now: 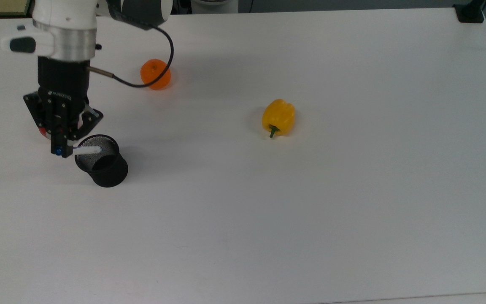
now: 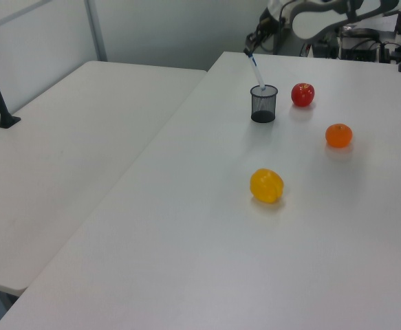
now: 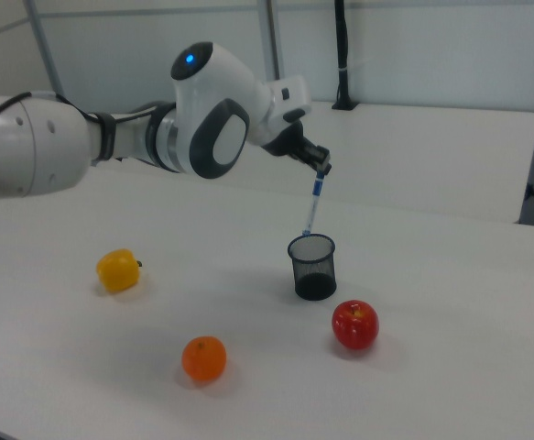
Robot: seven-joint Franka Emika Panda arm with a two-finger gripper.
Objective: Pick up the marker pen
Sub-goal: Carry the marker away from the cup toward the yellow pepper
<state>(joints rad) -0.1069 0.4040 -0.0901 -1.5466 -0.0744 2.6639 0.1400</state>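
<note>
My gripper point(image 1: 59, 145): upper left of the top view, fingers pinched on the marker pen point(image 3: 312, 206) at its capped end; it also sits at the top of the left view point(image 2: 249, 52) and just right of centre in the right view point(image 3: 322, 168).
Marker pen, place: it hangs tilted from my fingers, lower tip at the rim of the black mesh cup point(image 1: 101, 160), most of the barrel above it; whether the tip has cleared the rim I cannot tell.
Marker pen, handling: I judge it light and stiff, a smooth plastic barrel that could slip or swing in a two-finger pinch, since I hold it near one end, not the middle.
Where to hold: the blue cap end is what stood proud of the cup, so that is the natural place; a firm squeeze should do no harm.
Marker pen, look: slim white cylinder with a small blue band.
Cup: black wire mesh, round, open-topped, slightly flared, left of centre in the top view; I judge it light enough to tip if the pen drags on the rim.
Table point(image 1: 352, 211): flat, matt white.
Other things: a glossy red apple point(image 3: 354, 324) near the cup, a round orange point(image 1: 155, 74), a lobed yellow bell pepper point(image 1: 278, 117) with a green stem, all well apart from the pen.
</note>
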